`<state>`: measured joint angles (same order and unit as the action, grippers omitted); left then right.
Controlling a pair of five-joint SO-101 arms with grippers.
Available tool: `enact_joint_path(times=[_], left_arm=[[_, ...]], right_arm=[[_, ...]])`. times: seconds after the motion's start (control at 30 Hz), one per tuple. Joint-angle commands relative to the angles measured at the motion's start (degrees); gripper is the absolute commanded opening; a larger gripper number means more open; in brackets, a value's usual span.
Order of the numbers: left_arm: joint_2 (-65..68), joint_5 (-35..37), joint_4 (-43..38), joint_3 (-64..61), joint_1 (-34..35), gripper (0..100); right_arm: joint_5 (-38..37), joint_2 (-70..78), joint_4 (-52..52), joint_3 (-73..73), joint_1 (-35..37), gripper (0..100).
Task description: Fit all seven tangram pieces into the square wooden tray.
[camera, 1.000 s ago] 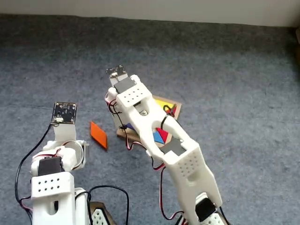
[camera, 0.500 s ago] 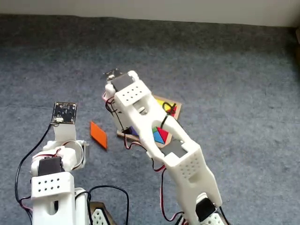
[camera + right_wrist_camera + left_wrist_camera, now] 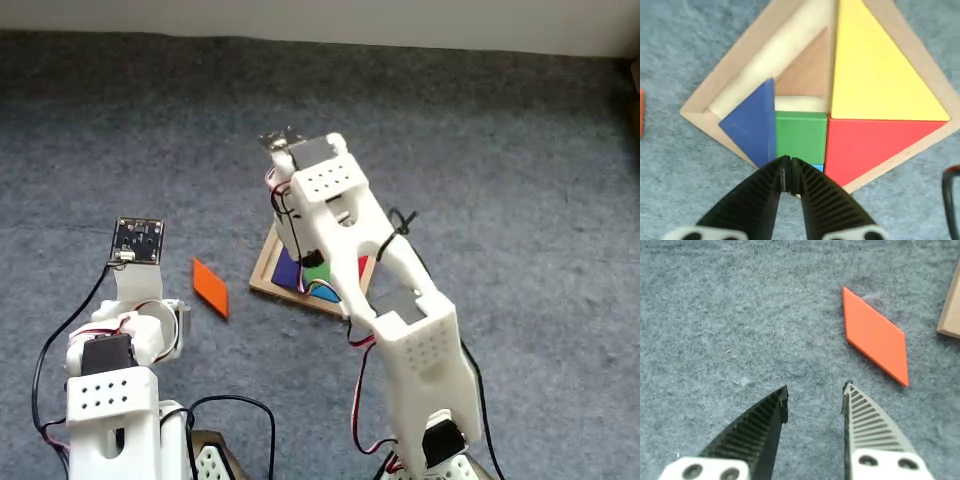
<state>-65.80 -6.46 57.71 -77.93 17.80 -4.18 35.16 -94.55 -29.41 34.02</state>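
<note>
The square wooden tray (image 3: 735, 60) holds a yellow triangle (image 3: 875, 70), a red triangle (image 3: 875, 145), a green square (image 3: 801, 136) and a blue triangle (image 3: 754, 122). Between the blue and yellow pieces a patch of the tray's floor is bare. My right gripper (image 3: 788, 175) is shut on nothing, its tips over the tray's edge beside the green square. An orange parallelogram (image 3: 874, 335) lies flat on the carpet, just left of the tray (image 3: 268, 262) in the high view. My left gripper (image 3: 815, 390) is open over bare carpet, a little short of the orange parallelogram (image 3: 210, 288).
Grey carpet covers the whole work area. The right arm (image 3: 400, 320) stretches over the tray and hides most of it from above. The left arm (image 3: 110, 380) sits at the near left. A corner of the tray (image 3: 951, 310) shows beside the orange piece.
The right arm has swung to the right and farther back, uncovering the tray's left corner. The left arm and the orange piece have not moved.
</note>
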Motion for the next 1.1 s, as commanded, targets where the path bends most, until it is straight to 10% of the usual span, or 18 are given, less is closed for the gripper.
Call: enact_joint_path(times=[0.0, 0.83, 1.07], left_arm=[[-0.75, 0.09, -0.88, 0.13, 0.57, 19], [-0.75, 0.00, -0.79, 0.13, 0.57, 19], [-0.75, 0.00, -0.79, 0.13, 0.57, 19]], right_arm=[[-0.62, -1.27, 0.66, -0.57, 2.33, 0.5], [-0.26, 2.59, 13.67, 5.49, 8.66, 0.5], [-0.26, -1.27, 3.56, -1.01, 8.31, 0.5]])
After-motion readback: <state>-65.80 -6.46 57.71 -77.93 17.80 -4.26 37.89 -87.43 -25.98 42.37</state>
